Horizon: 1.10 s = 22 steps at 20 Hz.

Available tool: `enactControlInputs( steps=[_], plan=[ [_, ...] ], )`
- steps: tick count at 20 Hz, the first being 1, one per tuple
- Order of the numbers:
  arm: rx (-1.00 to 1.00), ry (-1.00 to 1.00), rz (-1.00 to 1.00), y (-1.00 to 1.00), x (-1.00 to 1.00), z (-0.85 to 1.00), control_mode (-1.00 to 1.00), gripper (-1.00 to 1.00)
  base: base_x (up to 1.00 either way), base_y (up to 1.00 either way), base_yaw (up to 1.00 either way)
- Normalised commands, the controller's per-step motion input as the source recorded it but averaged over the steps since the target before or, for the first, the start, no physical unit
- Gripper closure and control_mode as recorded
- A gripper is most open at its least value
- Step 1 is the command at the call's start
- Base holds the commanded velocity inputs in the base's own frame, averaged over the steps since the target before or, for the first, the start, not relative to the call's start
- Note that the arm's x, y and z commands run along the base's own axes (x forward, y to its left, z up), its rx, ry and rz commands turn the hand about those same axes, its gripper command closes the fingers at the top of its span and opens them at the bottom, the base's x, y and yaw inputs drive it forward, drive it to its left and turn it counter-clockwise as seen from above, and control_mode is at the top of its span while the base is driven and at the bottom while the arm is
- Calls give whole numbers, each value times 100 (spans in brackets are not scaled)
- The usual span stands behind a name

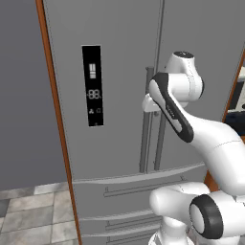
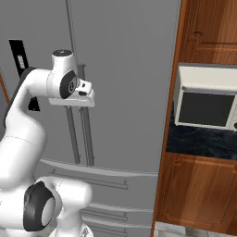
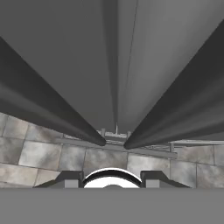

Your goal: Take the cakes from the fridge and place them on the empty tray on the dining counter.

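Left base view: facing the tall grey fridge (image 1: 115, 72), both upper doors shut, black display panel (image 1: 92, 86) on the left door, two vertical bar handles (image 1: 144, 139) side by side at the centre seam. Lower down, closed drawers (image 1: 124, 191) with horizontal pulls. Arm reaching up from the lower right, wrist bent in against the doors at the upper part of the handles, end effector (image 1: 149, 104) mostly hidden behind the forearm. Grey tiled floor (image 1: 33, 215) at the lower left. Right base view: same fridge (image 2: 125, 55) to the left, brown wooden cabinets (image 2: 203, 28) to the right, a white microwave (image 2: 206, 104) standing in a niche on a dark marbled table (image 2: 199, 141). End effector (image 2: 77, 105) at the top of the two handles (image 2: 85, 134), pointing downward, touching or just beside them, cannot tell which. Hand view: looking straight down along the closed doors, the two handles (image 3: 52, 109) running as dark bars toward the drawers and the tiled floor (image 3: 39, 153) below. End effector (image 3: 113, 177) at the bottom edge, finger tips (image 3: 72, 178) apart with a gap between; cannot tell whether clamped on a handle or merely parted.
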Motion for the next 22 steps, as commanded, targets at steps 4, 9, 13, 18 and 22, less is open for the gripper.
enactControlInputs(
  steps=[4, 9, 13, 18, 22],
  plan=[
    [0, 0, 0, 0, -27, 0, -100, -100, 0, 0, 0],
    [0, -5, 0, 0, -49, 0, -100, -100, 0, 0, 0],
    [0, -1, 0, 0, -46, -3, -100, -100, 0, 0, 0],
    [0, -2, -1, 0, -45, -15, -100, -100, 0, 0, 0],
    [0, -7, 0, 0, -40, -28, -100, -100, 0, 0, 0]
  ],
)
